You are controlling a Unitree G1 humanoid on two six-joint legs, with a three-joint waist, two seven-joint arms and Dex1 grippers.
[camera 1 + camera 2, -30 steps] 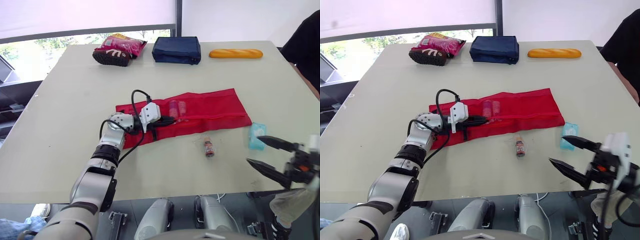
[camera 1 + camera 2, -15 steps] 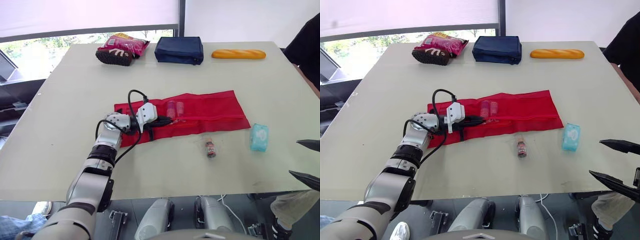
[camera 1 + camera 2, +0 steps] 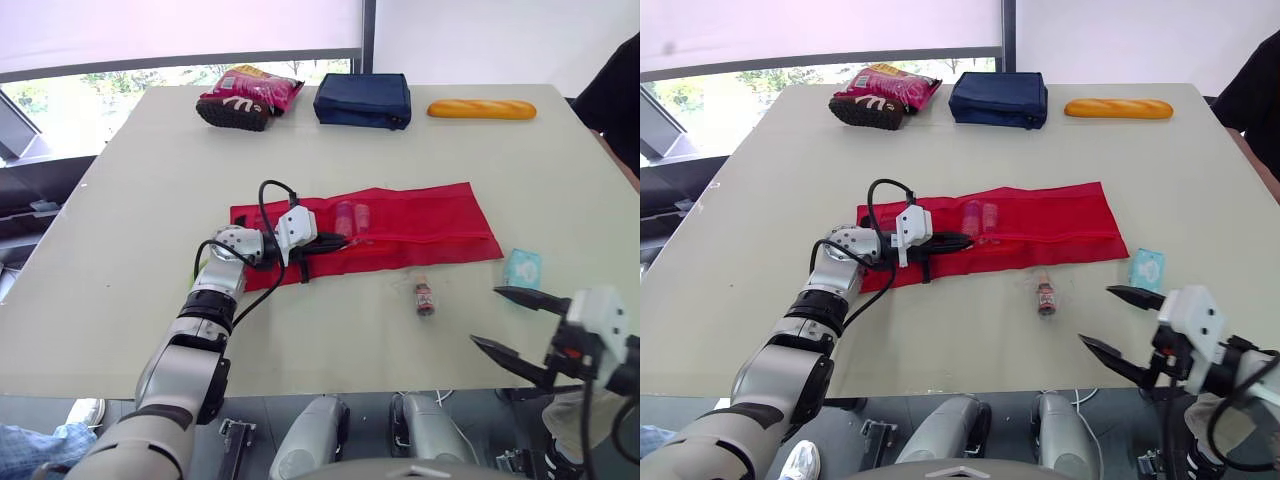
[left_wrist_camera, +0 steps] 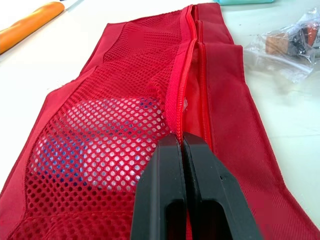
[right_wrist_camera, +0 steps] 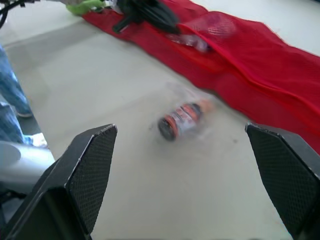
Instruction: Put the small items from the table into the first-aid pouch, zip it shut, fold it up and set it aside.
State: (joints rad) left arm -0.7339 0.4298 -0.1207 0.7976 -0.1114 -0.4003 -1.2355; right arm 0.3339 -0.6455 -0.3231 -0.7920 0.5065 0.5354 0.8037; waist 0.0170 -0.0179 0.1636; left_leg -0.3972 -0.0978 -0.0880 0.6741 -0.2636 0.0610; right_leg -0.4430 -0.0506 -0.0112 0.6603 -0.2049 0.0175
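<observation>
**Pouch [image 3: 420, 222] held at the zip, right tool back over the loose items**

Nothing about the red pouch has changed in the last second. It lies flat and unfolded across the middle of the bench [image 3: 130, 220], with two small items [image 3: 352, 215] behind its mesh. The left tool [image 3: 335, 240] has not stirred either. Its fingers stay pressed together on the zip edge, where the zip looks open.

What has changed is the right tool [image 3: 485, 316]. A second ago it hung near the teal packet [image 3: 522, 268]. Half a second ago it had slid almost off the right edge of the head views. Now it is back over the near edge of the bench, with its fingers spread wide and nothing between them.

The teal packet and the wrapped little bottle [image 3: 424, 297] lie where they were, on the bare bench near the pouch's front edge and apart from it. The slight shift of the whole picture is the camera's doing.

Packing therefore looks unfinished, with two items still outside the pouch. The right arm seems to be lining up for one of them. That is probably the bottle, which sits between its fingers in the right wrist view. Zipping, folding and setting aside are all yet to come.
</observation>
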